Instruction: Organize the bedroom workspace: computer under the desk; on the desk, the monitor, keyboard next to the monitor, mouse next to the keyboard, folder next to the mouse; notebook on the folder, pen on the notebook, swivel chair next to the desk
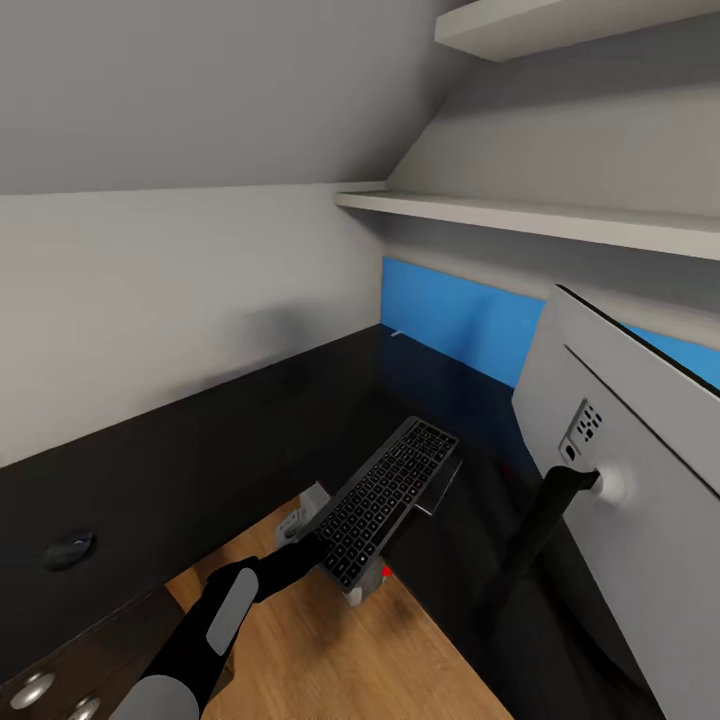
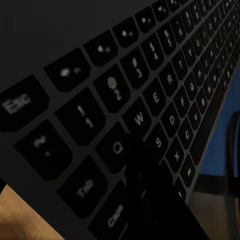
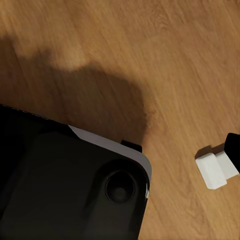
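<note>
Keyboard [image 1: 385, 503], slim, dark-framed, black-keyed, hangs tilted above desk [image 1: 200, 450].

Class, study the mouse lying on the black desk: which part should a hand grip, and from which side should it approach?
Grip the mouse across its two long sides, coming straight down from above. It is a low rounded oval lying flat on the desk, so only its flanks give the fingers an edge. It sits apart from the keyboard, so the space above looks free.

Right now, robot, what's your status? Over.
Left pincer shut on keyboard, holding it above the desk. Monitor close on the right, its back facing me. Mouse on desk, far left. Right pincer's grip unclear.
</note>
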`<state>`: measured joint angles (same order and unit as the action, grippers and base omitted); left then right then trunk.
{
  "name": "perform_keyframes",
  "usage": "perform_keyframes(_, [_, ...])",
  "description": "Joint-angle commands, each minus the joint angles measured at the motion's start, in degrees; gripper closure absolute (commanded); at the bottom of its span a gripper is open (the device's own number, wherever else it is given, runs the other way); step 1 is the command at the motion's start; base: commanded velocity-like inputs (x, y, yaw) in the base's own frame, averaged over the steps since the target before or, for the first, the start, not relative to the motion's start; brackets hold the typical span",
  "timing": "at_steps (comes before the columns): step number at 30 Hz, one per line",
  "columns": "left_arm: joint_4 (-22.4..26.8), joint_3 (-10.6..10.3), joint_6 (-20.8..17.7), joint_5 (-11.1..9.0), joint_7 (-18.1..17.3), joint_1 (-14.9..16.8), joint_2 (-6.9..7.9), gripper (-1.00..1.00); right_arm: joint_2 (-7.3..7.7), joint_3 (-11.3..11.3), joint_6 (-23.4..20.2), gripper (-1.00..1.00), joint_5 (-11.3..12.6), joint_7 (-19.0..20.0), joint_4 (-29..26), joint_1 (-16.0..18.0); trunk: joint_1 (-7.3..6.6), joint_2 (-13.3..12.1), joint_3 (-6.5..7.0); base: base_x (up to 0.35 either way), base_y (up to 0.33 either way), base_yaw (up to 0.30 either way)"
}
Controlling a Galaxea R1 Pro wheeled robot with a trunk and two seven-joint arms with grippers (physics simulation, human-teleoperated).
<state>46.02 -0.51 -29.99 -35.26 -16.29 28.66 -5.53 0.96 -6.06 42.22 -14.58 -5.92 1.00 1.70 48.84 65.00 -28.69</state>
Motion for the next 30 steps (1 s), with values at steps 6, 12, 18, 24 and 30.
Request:
perform_keyframes(6, [0.04,0.07,-0.33,-0.34,0.03,0.04,0.07,1.00,-0.18,-0.59,0.37,-1.00,-0.35,-0.47,0.04,0.05,0.00,0.03,-0.09,-0.001,0.000,0.029])
perform_keyframes(12, [0.04,0.08,-0.33,-0.34,0.03,0.03,0.08,1.00,-0.94,-0.49,0.55,-1.00,-0.28,-0.56,-0.14,0.05,0.00,0.03,-0.21,-0.169,0.000,0.210])
perform_keyframes(18, [0.04,0.15,-0.33,-0.34,0.02,0.00,0.08,1.00,-0.96,-0.39,0.54,-1.00,-0.27,-0.56,-0.66,0.05,0.00,0.03,-0.23,-0.242,0.000,0.080])
perform_keyframes(24, [0.04,0.02,-0.33,-0.34,0.03,0.01,0.07,1.00,-0.89,-0.08,0.65,-1.00,-0.14,-0.62,-1.19,0.05,0.00,0.03,-0.23,-0.199,-0.025,0.028])
perform_keyframes(30, [0.04,0.01,-0.31,-0.32,0.03,0.01,0.08,1.00,-0.94,0.73,0.59,-1.00,0.14,-0.66,-2.13,0.05,0.00,0.03,-0.24,-0.196,-0.134,0.196])
